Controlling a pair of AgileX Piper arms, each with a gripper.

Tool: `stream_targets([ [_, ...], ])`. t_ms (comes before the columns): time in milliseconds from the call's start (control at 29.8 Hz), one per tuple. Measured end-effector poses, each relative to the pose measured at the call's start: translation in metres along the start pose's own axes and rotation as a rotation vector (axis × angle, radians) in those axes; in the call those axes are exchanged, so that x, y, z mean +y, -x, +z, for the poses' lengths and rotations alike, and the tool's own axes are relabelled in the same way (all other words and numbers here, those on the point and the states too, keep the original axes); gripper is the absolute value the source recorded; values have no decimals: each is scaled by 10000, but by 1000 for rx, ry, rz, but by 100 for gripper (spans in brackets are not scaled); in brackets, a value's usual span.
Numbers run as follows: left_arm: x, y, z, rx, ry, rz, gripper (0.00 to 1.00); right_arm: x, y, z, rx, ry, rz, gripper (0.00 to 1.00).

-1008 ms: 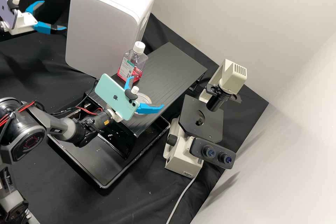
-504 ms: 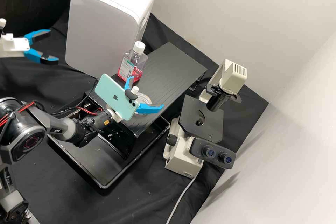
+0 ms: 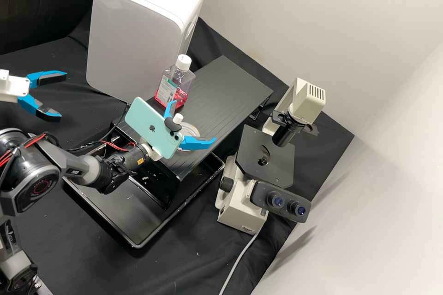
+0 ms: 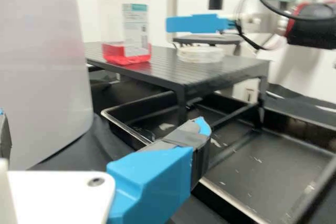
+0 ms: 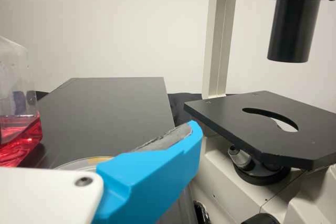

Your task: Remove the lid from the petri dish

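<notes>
Where the pale wall (image 3: 332, 18) fills the upper right, black cloth (image 3: 194, 258) covers the bench below it. At upper left stands a white box (image 3: 143, 27). At centre a black tray (image 3: 120, 212) holds a ribbed black platform (image 3: 230, 87), with a microscope (image 3: 272, 166) to its right. On the platform stand a red-filled flask (image 3: 174, 84) and, nearer mid-frame, the petri dish (image 4: 200, 53), lid on. The right gripper (image 3: 192, 122) hovers above it, fingers spread. The left gripper (image 3: 53, 94), at the left edge, is spread too, holding nothing.
</notes>
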Motion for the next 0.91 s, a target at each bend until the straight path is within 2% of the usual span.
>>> stream_targets([
  [504,-6,-4,24,-11,-1,-3,100,0,0,0,0,0,0,100],
  [571,-24,-11,32,-15,2,-10,100,0,0,0,0,0,0,100],
  [639,-69,-36,57,-25,8,-31,100,0,0,0,0,0,0,100],
  [739,-144,-88,91,-29,-12,-61,100,0,0,0,0,0,0,100],
  [874,-213,-141,119,-16,-53,-82,100,0,0,0,0,0,0,100],
  [907,-230,-146,120,-11,-58,-88,100,0,0,0,0,0,0,100],
])
